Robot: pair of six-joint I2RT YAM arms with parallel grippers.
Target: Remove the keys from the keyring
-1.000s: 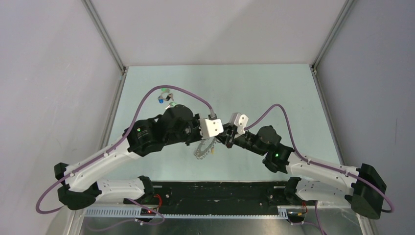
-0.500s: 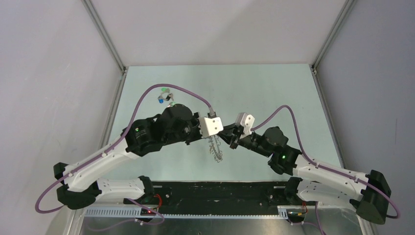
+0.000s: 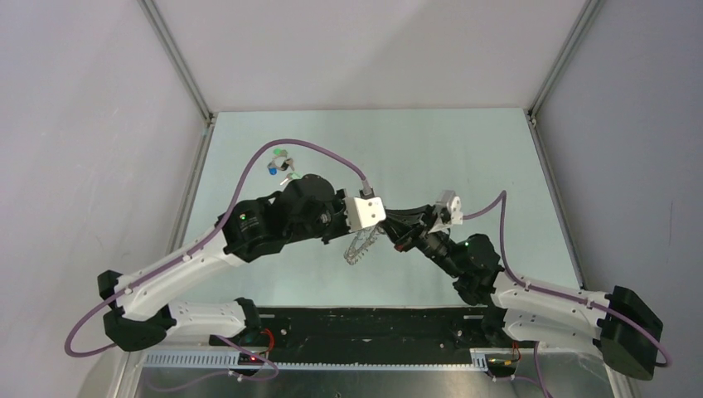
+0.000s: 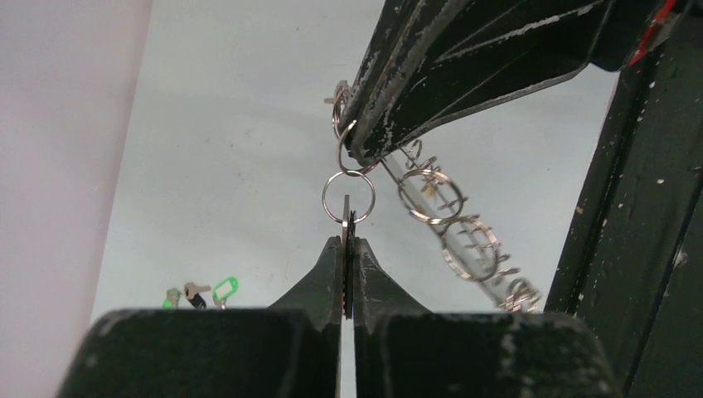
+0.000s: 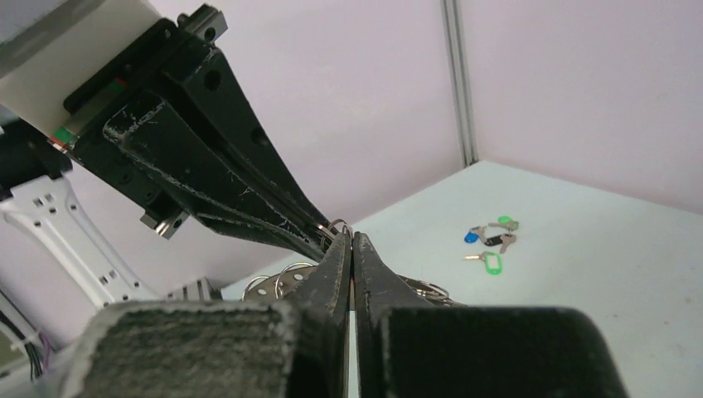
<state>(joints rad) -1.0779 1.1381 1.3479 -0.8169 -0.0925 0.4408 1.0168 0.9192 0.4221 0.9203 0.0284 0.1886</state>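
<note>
The grey keyring [image 3: 361, 246] hangs in the air between my two grippers, its rim fringed with wire loops [image 4: 464, 242]. My left gripper [image 4: 349, 242] is shut on a thin key with a black tag, which hangs from a small wire loop [image 4: 348, 196]. My right gripper [image 5: 352, 242] is shut on a small wire loop at the keyring's rim; its fingers [image 4: 439, 79] reach in from the upper right of the left wrist view. In the top view the left gripper [image 3: 383, 225] and right gripper [image 3: 398, 235] meet tip to tip. The disc [image 5: 290, 282] shows behind the right fingers.
Several loose keys with green, blue and black tags [image 3: 278, 166] lie on the table at the far left, also seen in the left wrist view [image 4: 199, 292] and right wrist view [image 5: 493, 240]. Side walls and corner posts bound the table.
Both grippers have shifted right with the keyring between them. The right arm has swung round, its wrist now further right. The keyring has tilted and swung under the tips.
</note>
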